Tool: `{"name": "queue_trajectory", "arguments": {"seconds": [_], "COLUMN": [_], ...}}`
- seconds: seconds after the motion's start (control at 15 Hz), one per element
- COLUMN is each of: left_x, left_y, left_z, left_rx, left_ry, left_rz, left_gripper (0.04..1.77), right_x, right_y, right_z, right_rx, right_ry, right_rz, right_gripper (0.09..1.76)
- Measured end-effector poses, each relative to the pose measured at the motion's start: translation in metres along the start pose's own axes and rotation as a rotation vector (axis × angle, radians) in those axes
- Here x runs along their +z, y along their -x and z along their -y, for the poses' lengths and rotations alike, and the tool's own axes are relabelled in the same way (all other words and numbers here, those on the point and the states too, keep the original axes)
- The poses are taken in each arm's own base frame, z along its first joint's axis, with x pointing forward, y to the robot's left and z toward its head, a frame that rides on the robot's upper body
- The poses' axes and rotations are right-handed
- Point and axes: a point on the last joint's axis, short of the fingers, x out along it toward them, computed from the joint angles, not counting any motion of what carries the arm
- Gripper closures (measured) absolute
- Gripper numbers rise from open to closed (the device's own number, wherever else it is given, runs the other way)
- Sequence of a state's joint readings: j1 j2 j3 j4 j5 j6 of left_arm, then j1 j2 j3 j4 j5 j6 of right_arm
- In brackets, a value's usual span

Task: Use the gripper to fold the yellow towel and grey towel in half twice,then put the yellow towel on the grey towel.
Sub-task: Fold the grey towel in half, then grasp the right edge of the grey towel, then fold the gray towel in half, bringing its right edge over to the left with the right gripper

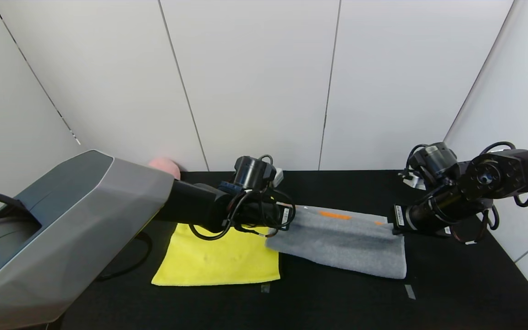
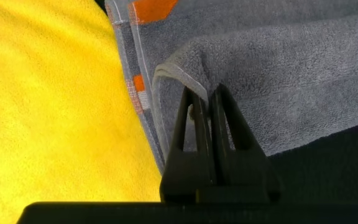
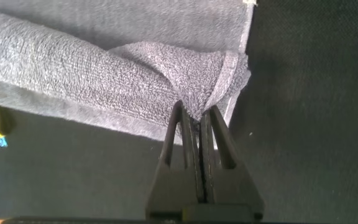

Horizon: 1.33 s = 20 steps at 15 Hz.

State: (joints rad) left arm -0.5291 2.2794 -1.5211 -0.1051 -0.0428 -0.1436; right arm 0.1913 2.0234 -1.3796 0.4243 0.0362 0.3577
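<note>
The grey towel [image 1: 342, 243] lies on the black table, right of centre, partly folded over itself, with orange patches along its far edge. My left gripper [image 1: 287, 219] is shut on its left end; in the left wrist view the gripper [image 2: 205, 93] pinches the paler border of the grey towel [image 2: 291, 68]. My right gripper [image 1: 394, 224] is shut on its right end; in the right wrist view the gripper [image 3: 196, 112] pinches a bunched corner of the grey towel [image 3: 104, 68]. The yellow towel [image 1: 220, 256] lies flat to the left, touching the grey one, and also shows in the left wrist view [image 2: 48, 106].
A pink plush peach [image 1: 165, 166] sits at the back left by the wall. White wall panels close the table's far side and both sides. Small tape marks [image 1: 409, 291] lie on the bare black table in front of the towels.
</note>
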Motion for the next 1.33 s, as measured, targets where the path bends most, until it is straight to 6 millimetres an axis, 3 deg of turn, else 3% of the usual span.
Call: {"name": "queue_trajectory", "arguments": {"seconds": [0.2,0.47,0.73,1.0,1.33], "left_x": [-0.001,-0.001,0.003,0.012,0.02], "left_y": [-0.002,-0.004,-0.002,0.01,0.025], "left_z": [0.001,0.001,-0.003,-0.009,-0.01], "left_rx": [-0.004,-0.005,0.007,0.019,0.023], "left_ry": [-0.005,-0.012,-0.006,0.005,0.015], "left_rz": [-0.004,-0.001,0.015,0.041,0.07], "left_gripper": [1.68,1.05,0.67,0.44,0.28], "right_x": [0.001,0.005,0.008,0.015,0.02], "right_y": [-0.005,-0.005,-0.003,0.011,0.036], "right_z": [0.003,0.004,0.005,0.005,0.003], "right_rx": [-0.008,-0.011,-0.007,0.002,0.021], "right_ry": [-0.006,-0.014,-0.016,-0.02,-0.017], "right_rz": [-0.008,0.002,0.017,0.058,0.126], "right_gripper": [1.72,1.09,0.71,0.48,0.32]}}
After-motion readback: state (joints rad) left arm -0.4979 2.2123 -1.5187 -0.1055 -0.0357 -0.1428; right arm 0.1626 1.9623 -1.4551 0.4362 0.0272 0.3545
